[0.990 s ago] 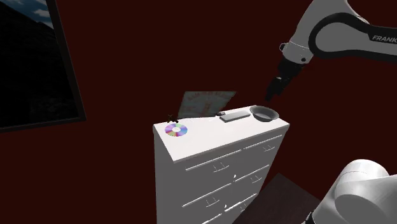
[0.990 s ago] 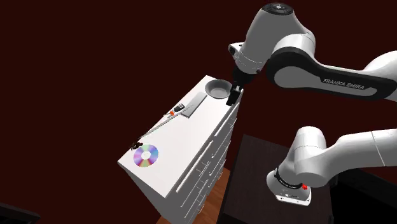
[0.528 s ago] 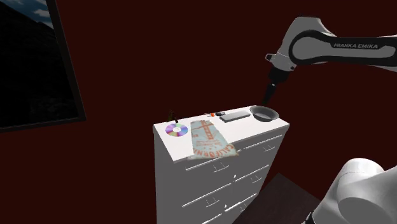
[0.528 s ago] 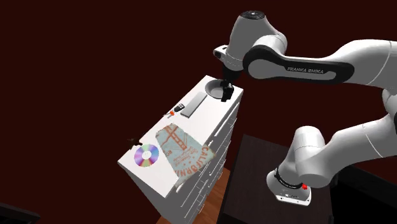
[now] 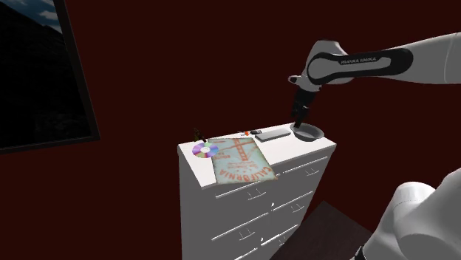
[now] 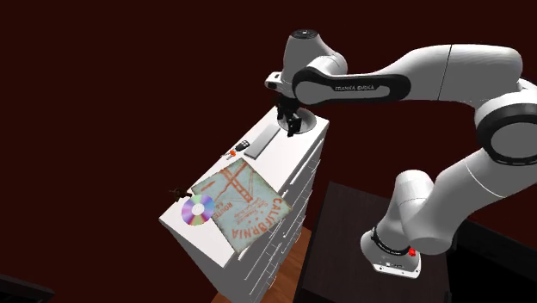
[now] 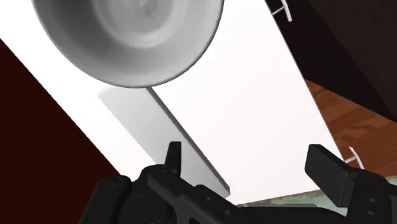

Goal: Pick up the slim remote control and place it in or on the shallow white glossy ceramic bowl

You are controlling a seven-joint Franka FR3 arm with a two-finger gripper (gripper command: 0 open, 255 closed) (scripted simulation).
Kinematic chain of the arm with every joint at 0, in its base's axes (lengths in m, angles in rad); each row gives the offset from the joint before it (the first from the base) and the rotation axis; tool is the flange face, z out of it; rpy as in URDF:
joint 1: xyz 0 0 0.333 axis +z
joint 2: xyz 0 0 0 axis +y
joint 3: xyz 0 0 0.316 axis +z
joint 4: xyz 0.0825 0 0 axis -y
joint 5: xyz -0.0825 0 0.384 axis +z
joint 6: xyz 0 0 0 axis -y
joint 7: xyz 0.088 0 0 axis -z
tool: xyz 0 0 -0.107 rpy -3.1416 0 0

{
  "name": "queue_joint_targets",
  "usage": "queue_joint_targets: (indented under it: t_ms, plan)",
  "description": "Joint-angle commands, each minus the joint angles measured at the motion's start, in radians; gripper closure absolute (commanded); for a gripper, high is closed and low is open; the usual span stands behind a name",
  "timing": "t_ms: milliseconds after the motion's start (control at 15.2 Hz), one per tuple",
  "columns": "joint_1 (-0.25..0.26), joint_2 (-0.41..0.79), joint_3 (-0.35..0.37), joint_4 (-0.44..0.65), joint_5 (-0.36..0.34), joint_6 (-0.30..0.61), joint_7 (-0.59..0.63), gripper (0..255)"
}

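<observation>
White dresser top (image 5: 289, 145), dark-red wall (image 5: 185, 59); pincer (image 7: 245, 153) wide, empty, near bowl (image 7: 127, 38).

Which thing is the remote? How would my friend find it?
Find the tall white chest of drawers against the dark red wall. On top, at the end away from the shiny disc, sits a round grey bowl, and the remote lies right beside it. It is the only long, flat, pale grey bar; the bowl is round and the printed sheet is wide.

End effector (image 5: 300, 125) has swung above the bowl (image 5: 312, 134); map (image 5: 242, 159) settled flat
</observation>
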Motion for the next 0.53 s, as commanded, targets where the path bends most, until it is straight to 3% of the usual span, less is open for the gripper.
queue_joint_targets:
  t_ms: [0, 462]
  plan:
    - [0.028, 0.097, -0.04, 0.053, 0.032, 0.022, -0.137, 0]
    - [0.048, 0.421, -0.088, 0.245, 0.18, 0.055, -0.572, 0]
